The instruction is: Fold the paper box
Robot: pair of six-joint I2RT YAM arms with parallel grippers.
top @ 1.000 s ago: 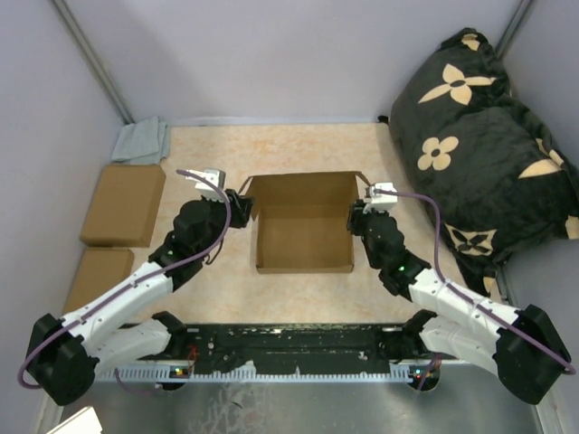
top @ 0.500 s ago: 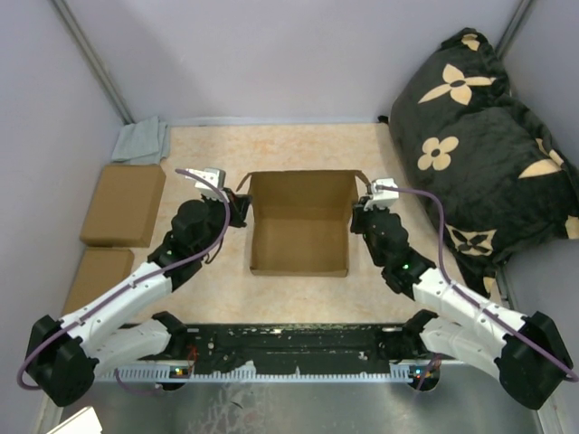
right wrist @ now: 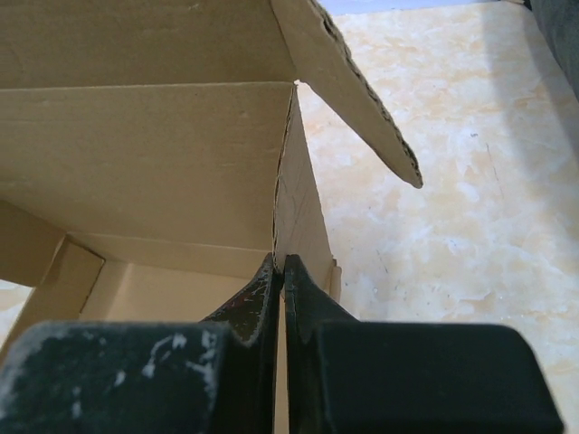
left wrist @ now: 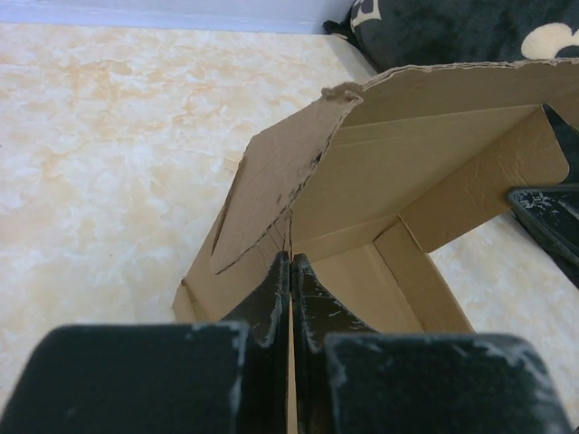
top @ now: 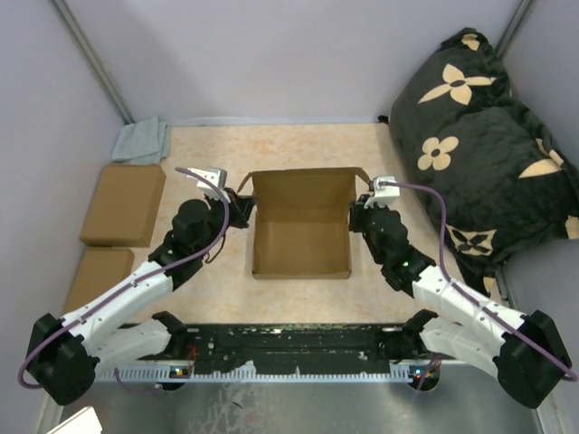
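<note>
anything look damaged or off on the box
Yes. On the paper box, the flap at its back left corner has a ragged, frayed edge and a crumpled tip in the left wrist view, and it splays outward instead of being folded in.

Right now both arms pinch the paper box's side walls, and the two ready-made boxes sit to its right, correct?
No: the top view shows the two ready-made boxes to the left of the paper box. The rest holds.

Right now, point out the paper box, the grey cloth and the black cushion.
paper box [top: 303, 240], top external view, its inner floor.
grey cloth [top: 142, 142], top external view, middle of the folds.
black cushion [top: 479, 167], top external view, dark fabric between flower prints.
</note>
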